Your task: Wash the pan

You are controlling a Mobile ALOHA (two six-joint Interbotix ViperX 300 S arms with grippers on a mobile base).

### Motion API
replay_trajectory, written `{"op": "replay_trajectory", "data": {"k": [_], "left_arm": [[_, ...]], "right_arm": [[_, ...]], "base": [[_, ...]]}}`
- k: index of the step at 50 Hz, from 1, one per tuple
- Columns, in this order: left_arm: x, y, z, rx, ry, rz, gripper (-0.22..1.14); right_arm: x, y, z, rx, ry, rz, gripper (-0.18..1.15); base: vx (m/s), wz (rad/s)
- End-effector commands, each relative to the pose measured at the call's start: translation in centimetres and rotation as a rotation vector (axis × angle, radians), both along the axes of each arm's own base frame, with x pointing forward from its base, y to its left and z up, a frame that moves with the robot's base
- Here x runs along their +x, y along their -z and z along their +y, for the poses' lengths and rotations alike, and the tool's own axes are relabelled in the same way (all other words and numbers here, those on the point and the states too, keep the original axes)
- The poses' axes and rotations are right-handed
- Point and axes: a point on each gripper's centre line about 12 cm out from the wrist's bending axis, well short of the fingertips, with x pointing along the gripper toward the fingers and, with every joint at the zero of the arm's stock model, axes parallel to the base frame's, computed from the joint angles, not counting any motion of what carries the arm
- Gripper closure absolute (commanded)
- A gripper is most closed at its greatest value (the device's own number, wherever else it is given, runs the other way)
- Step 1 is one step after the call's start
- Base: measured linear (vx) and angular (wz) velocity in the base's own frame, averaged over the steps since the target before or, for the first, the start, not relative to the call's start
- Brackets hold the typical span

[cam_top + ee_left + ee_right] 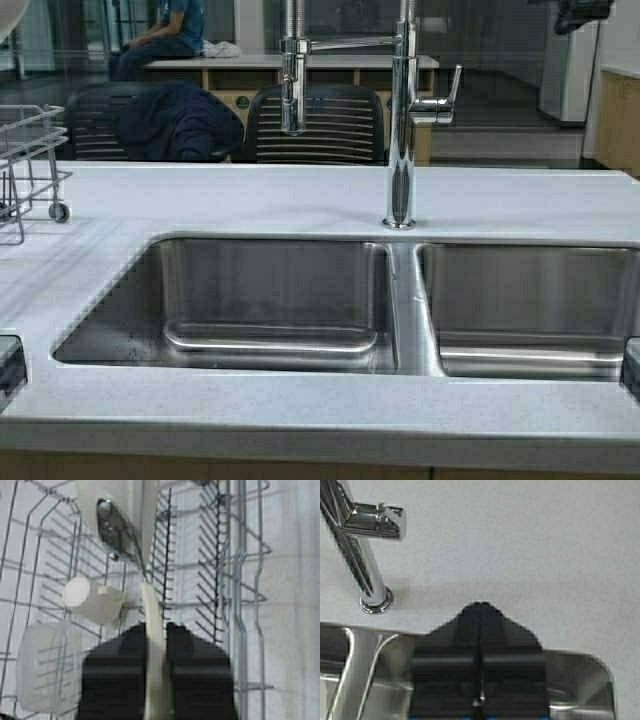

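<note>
Both the left end effector [156,630] and the right end effector [479,611] end in broad, matte black, blocky fingers that taper toward the tips, with a sliver of blue showing at the right one's base.

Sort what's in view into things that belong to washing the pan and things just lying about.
Job: pan, gripped by its handle in the left gripper over the dish rack; faucet; sink; right gripper, shut and empty at the sink's edge.
Lying about: white cup and clear container in the rack; chairs behind the counter.
</note>
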Motion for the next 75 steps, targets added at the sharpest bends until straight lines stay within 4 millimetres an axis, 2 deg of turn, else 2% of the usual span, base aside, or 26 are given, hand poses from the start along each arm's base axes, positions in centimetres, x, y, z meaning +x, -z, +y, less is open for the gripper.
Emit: {"op": "replay_trajectory", "data": {"k": [1,15,24,34,44,59,63,75], "left_arm": [[-1.4,0.3,1.8,0.001,-0.042,-0.018,0.89],[-2.1,4.7,4.0,-0.026,-0.111,0.090,0.89],[-1.5,6.8,5.4,-0.039,-0.151,0.154,0.89],[-1.0,10.2,7.3,-0.123,-0.242,0.241,0.89],[0.1,10.4,8.1,-0.146,-0.254,0.229,0.89],[0.4,9.9,8.5,-0.143,-0.268,0.214,0.85],[0.4,9.9,8.5,-0.140,-0.265,0.217,0.74],[0.7,10.4,8.9,-0.140,-0.288,0.247,-0.05]], "right_arm": [[0.4,-1.2,0.2,0.003,-0.004,-0.040,0.91],[0.4,-0.7,0.2,-0.007,-0.009,-0.028,0.91],[0.4,-0.6,0.2,-0.008,-0.010,-0.024,0.91],[0.4,-0.4,0.2,-0.011,-0.011,-0.020,0.91],[0.4,-0.3,0.2,-0.013,-0.011,-0.015,0.91],[0.5,0.3,0.2,-0.013,-0.012,-0.002,0.91],[0.5,0.3,0.2,-0.014,-0.012,-0.002,0.91],[0.5,0.4,0.2,-0.013,-0.011,0.002,0.91]], "base": [[0.00,0.00],[0.00,0.00],[0.00,0.00],[0.00,0.00],[0.00,0.00],[0.00,0.00],[0.00,0.00],[0.00,0.00]]}}
